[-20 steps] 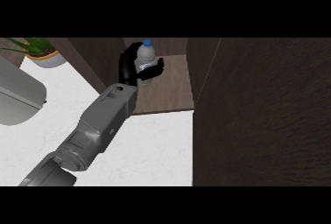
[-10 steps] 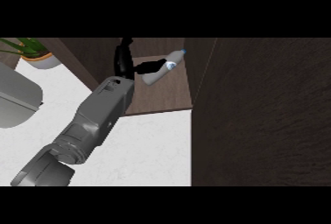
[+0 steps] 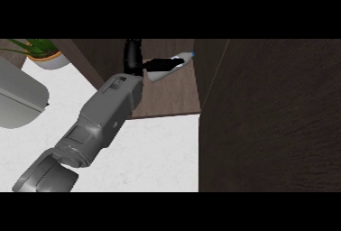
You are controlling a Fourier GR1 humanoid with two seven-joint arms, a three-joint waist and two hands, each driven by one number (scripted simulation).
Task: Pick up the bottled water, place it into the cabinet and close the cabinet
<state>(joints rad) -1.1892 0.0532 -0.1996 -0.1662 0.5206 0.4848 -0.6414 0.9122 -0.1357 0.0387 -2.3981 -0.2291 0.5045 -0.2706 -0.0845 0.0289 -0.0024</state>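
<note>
Inside the open cabinet [image 3: 166, 97], at the far side, the bottled water [image 3: 174, 63] lies on the shelf, let go by the opened left robot hand [image 3: 143, 63]. A potted plant [image 3: 41, 53] stands far left on the tabletop [image 3: 146, 149].

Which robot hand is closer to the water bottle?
The left hand. Its black fingers are open, with the thumb stretched out over the water bottle, which lies on the cabinet shelf. The right hand is nowhere in the head view, so it can't be placed.
</note>
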